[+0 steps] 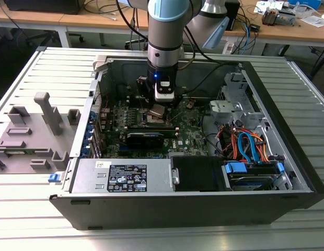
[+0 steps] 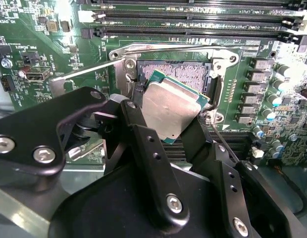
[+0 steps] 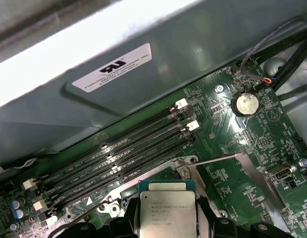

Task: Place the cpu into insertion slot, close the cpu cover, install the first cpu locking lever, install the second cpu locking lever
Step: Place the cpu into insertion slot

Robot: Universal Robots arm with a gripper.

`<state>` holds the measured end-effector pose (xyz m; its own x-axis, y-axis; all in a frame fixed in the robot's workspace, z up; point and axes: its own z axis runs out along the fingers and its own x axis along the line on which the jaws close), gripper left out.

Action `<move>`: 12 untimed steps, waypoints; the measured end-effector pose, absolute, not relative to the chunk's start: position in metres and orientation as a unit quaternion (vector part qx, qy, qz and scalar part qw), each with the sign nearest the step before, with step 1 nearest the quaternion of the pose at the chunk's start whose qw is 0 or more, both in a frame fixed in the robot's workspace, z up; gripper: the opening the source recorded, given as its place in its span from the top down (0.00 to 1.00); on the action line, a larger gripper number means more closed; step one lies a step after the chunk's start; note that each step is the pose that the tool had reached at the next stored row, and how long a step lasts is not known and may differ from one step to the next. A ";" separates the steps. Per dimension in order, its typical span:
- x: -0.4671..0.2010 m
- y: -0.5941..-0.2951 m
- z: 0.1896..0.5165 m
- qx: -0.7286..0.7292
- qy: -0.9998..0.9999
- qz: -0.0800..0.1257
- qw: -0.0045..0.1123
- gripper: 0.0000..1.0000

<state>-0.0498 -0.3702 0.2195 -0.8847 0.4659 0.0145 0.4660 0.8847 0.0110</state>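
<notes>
Four memory slots (image 3: 128, 144) run beside the insertion slot (image 2: 178, 72), end effector (image 2: 171, 128) gripping cpu (image 2: 169, 105).

The cpu (image 2: 171, 106) has a matt silver-grey top with a green edge, and sits between the black fingers (image 2: 139, 135) of the gripper (image 2: 168, 126). The insertion slot (image 2: 185, 72) shows a finely dotted grey-pink field inside a silver rim, on the green circuit board (image 2: 79, 44), which carries black memory slots (image 2: 193, 27). In the exterior view, orange and blue cables (image 1: 245, 144) lie at four o'clock from the cpu and a pale grey fixture (image 1: 31, 130) at nine o'clock.
</notes>
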 end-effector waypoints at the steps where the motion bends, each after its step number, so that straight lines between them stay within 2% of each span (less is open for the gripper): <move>1: -0.050 -0.370 0.220 -0.241 -0.971 -0.007 0.006 0.45; 12: -0.050 -0.370 0.220 -0.249 -0.969 -0.007 0.006 0.45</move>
